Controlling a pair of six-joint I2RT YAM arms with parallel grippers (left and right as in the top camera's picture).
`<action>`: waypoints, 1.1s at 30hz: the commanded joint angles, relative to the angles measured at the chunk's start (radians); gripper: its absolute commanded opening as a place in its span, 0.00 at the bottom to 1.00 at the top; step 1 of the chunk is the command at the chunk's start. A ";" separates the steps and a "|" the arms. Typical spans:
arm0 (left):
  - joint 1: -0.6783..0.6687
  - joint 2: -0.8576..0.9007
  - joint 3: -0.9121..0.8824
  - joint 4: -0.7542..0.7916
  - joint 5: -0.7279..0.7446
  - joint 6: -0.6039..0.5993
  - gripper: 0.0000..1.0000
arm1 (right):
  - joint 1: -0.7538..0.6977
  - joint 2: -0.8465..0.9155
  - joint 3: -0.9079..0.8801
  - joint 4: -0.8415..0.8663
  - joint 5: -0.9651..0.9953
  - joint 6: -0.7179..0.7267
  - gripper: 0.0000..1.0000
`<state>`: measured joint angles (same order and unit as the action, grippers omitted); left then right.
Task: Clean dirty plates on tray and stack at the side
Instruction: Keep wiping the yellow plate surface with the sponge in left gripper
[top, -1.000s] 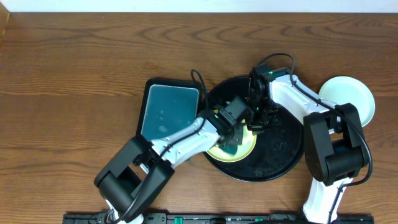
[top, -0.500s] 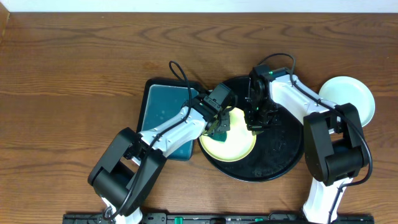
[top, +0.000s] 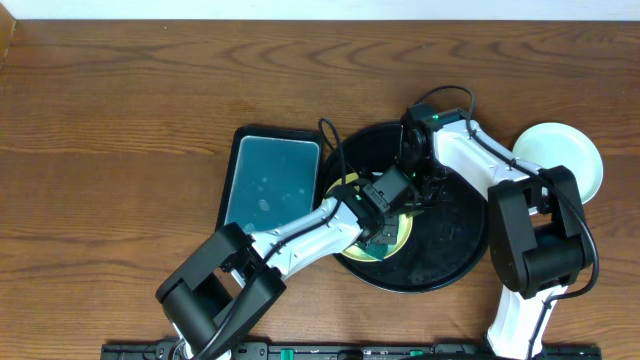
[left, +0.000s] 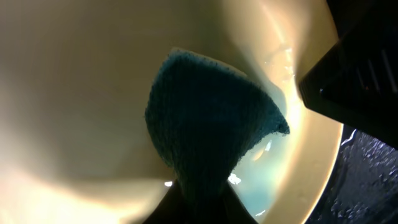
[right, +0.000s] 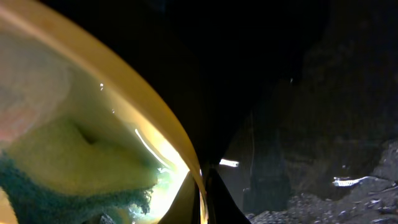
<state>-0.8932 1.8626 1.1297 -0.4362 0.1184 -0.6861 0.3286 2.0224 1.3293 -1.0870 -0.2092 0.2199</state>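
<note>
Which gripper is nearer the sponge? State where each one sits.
Left. The left gripper is shut on the sponge, pressing it into the yellow plate. The right gripper pinches that plate's rim, a little apart from the sponge.

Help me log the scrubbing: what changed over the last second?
The left gripper, shut on the sponge, swung out toward the teal tray, then returned onto the yellow plate. Unchanged: the right gripper pinching that plate's rim, the black tray, the mint plate.
</note>
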 joint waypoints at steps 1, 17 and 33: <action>-0.016 0.009 -0.013 -0.008 0.009 0.013 0.08 | 0.020 0.011 -0.005 0.005 -0.026 0.011 0.02; 0.265 0.009 -0.013 -0.016 -0.044 0.019 0.08 | 0.020 0.011 -0.005 0.002 -0.015 0.011 0.02; 0.126 0.009 -0.013 -0.030 0.056 0.019 0.08 | 0.020 0.011 -0.005 0.002 -0.004 0.011 0.03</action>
<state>-0.7139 1.8629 1.1297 -0.4526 0.1497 -0.6765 0.3313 2.0224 1.3293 -1.0874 -0.2092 0.2272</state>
